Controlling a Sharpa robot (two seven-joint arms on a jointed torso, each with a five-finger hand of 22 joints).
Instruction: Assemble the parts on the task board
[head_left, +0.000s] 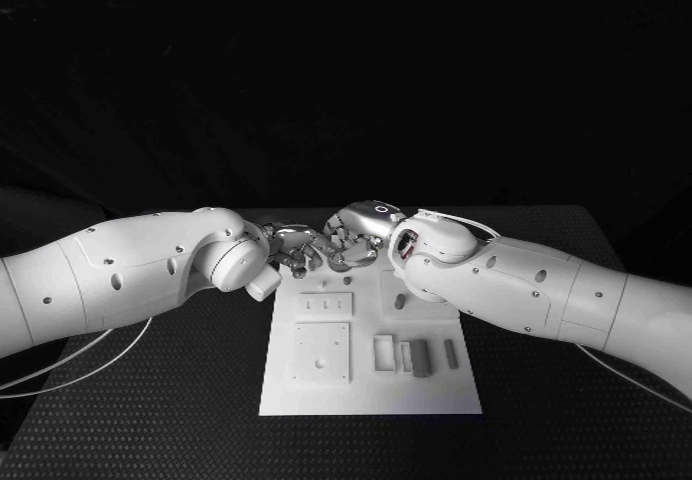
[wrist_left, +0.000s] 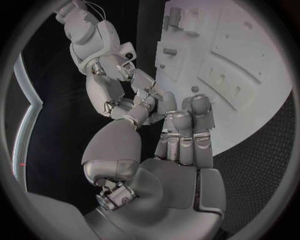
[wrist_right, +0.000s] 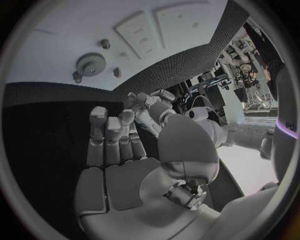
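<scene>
**Inspector:** Start on the left. What is the left hand (head_left: 293, 252) doing?

**Assistant:** It sits above the far end of the task board (head_left: 369, 395), fingers curled in and meeting the right hand's fingertips. In the left wrist view its thumb presses toward the other hand's fingertips. Something small may be pinched between them, but I cannot tell; no part shows clearly.

**Inspector:** The board itself?

**Assistant:** It lies flat in the middle of the black table (head_left: 159, 420). A square plate (head_left: 320, 352) is on its left half, and a small slotted plate (head_left: 326, 301) lies beyond it. The grey parts (head_left: 418, 356) lie in a row on its right half, near the middle. In the right wrist view a gear (wrist_right: 91, 63) and small pegs stand at the far end.

**Inspector:** Handling?

**Assistant:** In my judgement the parts are light, rigid and smooth, so they could slip. The long bars are best pinched across their narrow sides, near the middle, with fingertips only.

**Inspector:** And the right hand (head_left: 358, 236)?

**Assistant:** It faces the left hand with the wrist bent inward. Its fingers are partly curled and their tips reach toward the left hand's. Whether it holds anything cannot be determined.
</scene>
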